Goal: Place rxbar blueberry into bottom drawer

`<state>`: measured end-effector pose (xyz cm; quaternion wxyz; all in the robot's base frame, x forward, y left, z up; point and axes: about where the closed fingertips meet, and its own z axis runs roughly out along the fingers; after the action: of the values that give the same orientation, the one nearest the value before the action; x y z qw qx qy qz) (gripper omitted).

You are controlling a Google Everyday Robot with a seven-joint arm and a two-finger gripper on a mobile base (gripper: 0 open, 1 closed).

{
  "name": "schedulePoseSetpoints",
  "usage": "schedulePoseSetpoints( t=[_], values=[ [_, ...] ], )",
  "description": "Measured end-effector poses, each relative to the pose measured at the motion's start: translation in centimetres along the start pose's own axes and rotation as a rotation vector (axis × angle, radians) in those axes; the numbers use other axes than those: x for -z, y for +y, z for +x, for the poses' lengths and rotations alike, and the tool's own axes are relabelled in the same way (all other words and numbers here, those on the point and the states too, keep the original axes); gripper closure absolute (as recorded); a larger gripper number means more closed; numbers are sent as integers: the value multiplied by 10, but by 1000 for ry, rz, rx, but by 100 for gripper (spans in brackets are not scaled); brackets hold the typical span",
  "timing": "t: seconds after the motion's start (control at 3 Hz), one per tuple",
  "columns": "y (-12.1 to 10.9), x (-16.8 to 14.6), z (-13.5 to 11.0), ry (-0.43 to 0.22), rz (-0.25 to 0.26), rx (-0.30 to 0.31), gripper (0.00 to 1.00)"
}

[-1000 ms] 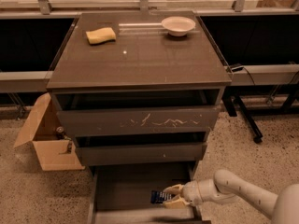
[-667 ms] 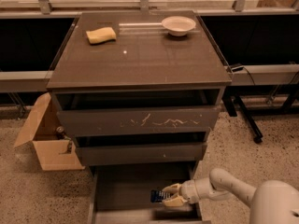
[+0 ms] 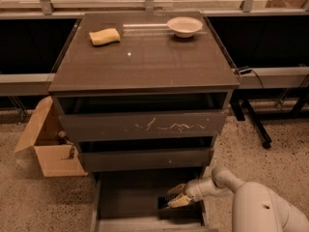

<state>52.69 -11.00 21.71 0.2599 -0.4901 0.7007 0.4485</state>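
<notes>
While the cabinet [image 3: 145,66] fills my view, its bottom drawer [image 3: 125,197] stands pulled out; my gripper [image 3: 176,195] hangs low over its right side, fingers parted (holding nothing, as far as I see), the snack bar [image 3: 164,203] lying on the drawer floor beside the lower fingertip.

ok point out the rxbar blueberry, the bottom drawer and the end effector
rxbar blueberry [image 3: 163,203]: camera view, on the dark blue wrapper's visible left end.
bottom drawer [image 3: 125,197]: camera view, on bare floor left of the bar.
end effector [image 3: 172,196]: camera view, at its front end, over the drawer's right side.
</notes>
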Motion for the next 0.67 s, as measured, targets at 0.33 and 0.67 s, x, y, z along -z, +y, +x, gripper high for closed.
schedulePoseSetpoints(
  t=[0.33, 0.67],
  values=[
    [-6, -1, 4, 6, 6, -4, 0],
    [-4, 14, 7, 4, 49, -8, 0]
  ],
)
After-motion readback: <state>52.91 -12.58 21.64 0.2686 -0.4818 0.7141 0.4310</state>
